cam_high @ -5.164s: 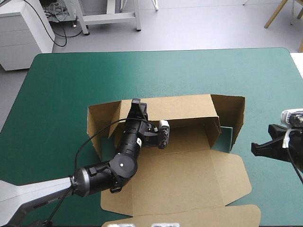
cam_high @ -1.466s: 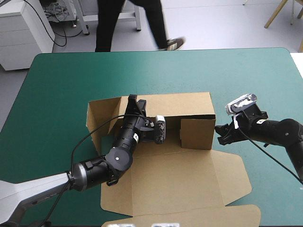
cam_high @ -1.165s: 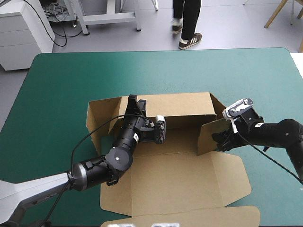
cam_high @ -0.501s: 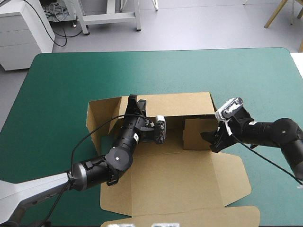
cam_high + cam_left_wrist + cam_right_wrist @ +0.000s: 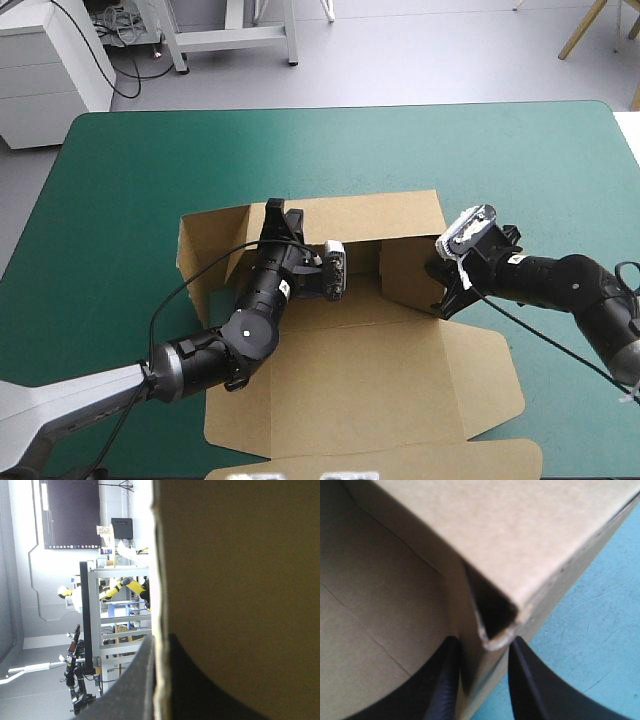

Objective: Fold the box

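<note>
Right black fin-fingered gripper (image 5: 443,283) closing on right side wall of the brown cut-cardboard box (image 5: 350,380).
Earlier that wall splayed outward, gripper well clear; now it stands folded inward. Left black gripper (image 5: 275,212) still pinches back wall; box mid teal-green cover (image 5: 150,160).

The box (image 5: 360,370) was recorded as plain brown, the cover (image 5: 140,170) around it as uniform teal-green, the fingers (image 5: 535,690) upon it as black.

Floor (image 5: 430,50): grey, bare, there at twelve o'clock;
Cabinet (image 5: 45,70): white drawers, ten o'clock;
Frame (image 5: 235,38): white legs, eleven o'clock;
Wooden legs (image 5: 588,25): one o'clock.
</note>
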Robot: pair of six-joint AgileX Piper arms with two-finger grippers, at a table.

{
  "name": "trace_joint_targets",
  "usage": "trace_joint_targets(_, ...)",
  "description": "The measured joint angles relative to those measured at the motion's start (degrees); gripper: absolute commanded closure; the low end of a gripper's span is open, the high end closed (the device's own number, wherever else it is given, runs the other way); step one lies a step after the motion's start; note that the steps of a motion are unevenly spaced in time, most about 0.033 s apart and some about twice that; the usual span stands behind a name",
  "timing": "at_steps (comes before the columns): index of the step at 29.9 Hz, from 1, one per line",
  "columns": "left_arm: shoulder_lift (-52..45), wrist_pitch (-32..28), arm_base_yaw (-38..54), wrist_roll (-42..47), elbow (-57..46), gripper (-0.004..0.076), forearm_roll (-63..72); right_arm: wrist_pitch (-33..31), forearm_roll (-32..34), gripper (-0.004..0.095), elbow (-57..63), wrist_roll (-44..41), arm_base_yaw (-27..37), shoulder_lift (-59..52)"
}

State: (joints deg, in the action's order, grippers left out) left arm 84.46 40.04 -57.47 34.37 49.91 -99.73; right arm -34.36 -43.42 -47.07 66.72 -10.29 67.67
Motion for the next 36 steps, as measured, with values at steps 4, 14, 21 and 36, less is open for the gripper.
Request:
trace_joint_targets(4,0.0,0.6,0.0,0.3,-0.1,0.0732,0.1,0.7,0.0,0.0907,0.0,-0.5,0.0,0.0)
trace_joint_targets(14,0.0,-1.8,0.0,1.0,-0.1,0.0278,0.4,1.0,-0.9,0.0927,0.1,-1.5,0.0,0.1)
trace_joint_targets(21,0.3,-4.0,-1.0,5.2,-0.4,0.0045,1.1,1.4,-2.3,0.0927,0.1,-2.3,-0.3,0.1)
trace_joint_targets(36,-3.1,5.5,-16.6,6.4,-0.6,0.0045,1.9,0.8,1.6,0.0927,0.1,-9.0,-0.7,0.1)
